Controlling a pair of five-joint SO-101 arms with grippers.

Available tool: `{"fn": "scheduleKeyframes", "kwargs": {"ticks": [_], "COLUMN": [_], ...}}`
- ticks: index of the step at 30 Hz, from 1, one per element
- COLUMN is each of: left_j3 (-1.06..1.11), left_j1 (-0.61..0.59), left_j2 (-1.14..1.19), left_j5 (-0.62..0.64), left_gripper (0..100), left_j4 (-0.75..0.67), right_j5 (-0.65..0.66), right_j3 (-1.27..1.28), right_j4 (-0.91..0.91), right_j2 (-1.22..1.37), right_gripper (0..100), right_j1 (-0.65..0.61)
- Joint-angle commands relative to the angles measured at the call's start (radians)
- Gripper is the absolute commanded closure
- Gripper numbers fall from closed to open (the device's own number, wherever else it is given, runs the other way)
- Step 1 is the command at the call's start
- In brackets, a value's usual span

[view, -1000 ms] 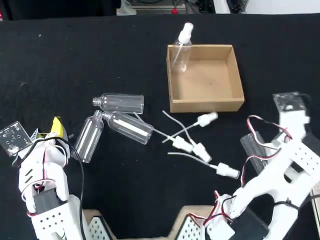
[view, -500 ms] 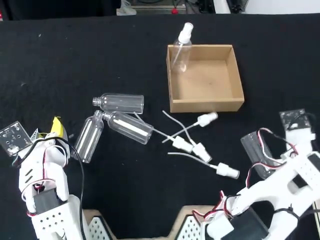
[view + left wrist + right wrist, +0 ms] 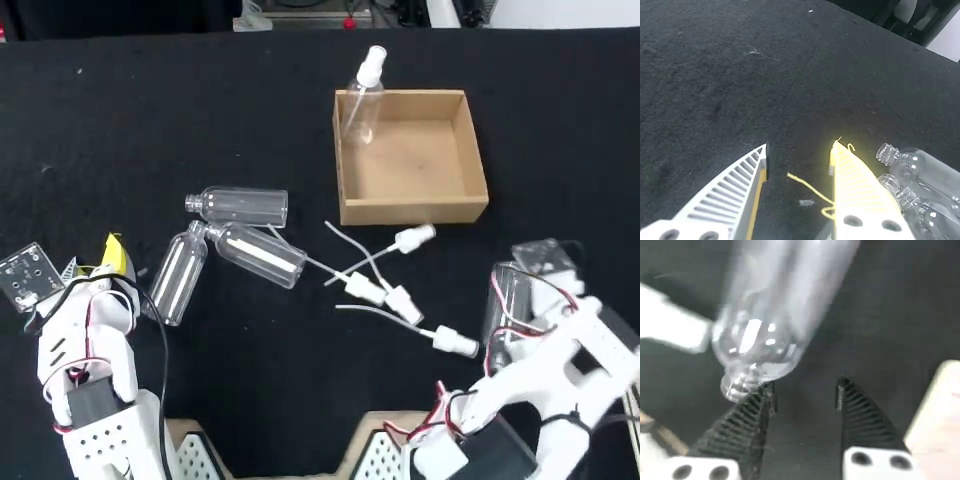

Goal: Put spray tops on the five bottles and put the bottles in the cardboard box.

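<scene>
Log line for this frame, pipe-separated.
box: capped bottle inside | left pincer: open | right pincer: open at uncapped bottle | spray tops: four loose

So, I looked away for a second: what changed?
The right gripper swung toward the near edge and leftward, its open fingers now at the neck of the loose bottle, not gripping it. The left gripper, other bottles, spray tops and cardboard box stayed put.

One capped bottle (image 3: 364, 95) stands in your cardboard box (image 3: 405, 208) — four bare bottles (image 3: 245, 207), four spray tops (image 3: 365, 289) lie outside.
</scene>
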Motion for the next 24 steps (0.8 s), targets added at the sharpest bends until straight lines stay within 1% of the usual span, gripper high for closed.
{"fn": "scheduleKeyframes", "kwargs": {"ticks": [1, 4, 7, 10, 15, 17, 18, 20, 22, 24], "left_j3": [-0.007, -0.007, -0.007, -0.007, -0.007, -0.007, -0.007, -0.007, -0.007, -0.007], "left_j1": [0.005, 0.005, 0.005, 0.005, 0.007, 0.007, 0.005, 0.005, 0.005, 0.005], "left_j2": [-0.005, -0.005, -0.005, -0.005, -0.005, -0.005, -0.005, -0.005, -0.005, -0.005], "left_j5": [-0.012, -0.012, -0.012, -0.012, -0.012, -0.012, -0.012, -0.012, -0.012, -0.012], "left_gripper": [80, 80, 80, 80, 80, 80, 80, 80, 80, 80], "left_j4": [-0.003, -0.003, -0.003, -0.003, -0.003, -0.005, -0.005, -0.005, -0.005, -0.005], "right_j5": [-0.086, -0.167, -0.229, -0.256, -0.242, -0.14, -0.068, 0.133, 0.356, 0.571], "right_j3": [-0.058, -0.081, -0.117, -0.166, -0.306, -0.352, -0.367, -0.381, -0.378, -0.378], "right_j4": [0.058, 0.061, 0.068, 0.086, 0.158, 0.161, 0.163, 0.163, 0.164, 0.164], "right_j2": [-0.007, -0.008, -0.008, -0.008, -0.008, -0.005, -0.005, -0.007, -0.005, -0.001], "right_gripper": [82.1, 82.1, 82.1, 82.1, 82.1, 80.2, 77.1, 67.8, 59.6, 56.4], "right_j1": [-0.16, -0.258, -0.31, -0.31, -0.304, -0.308, -0.308, -0.299, -0.259, -0.227]}}
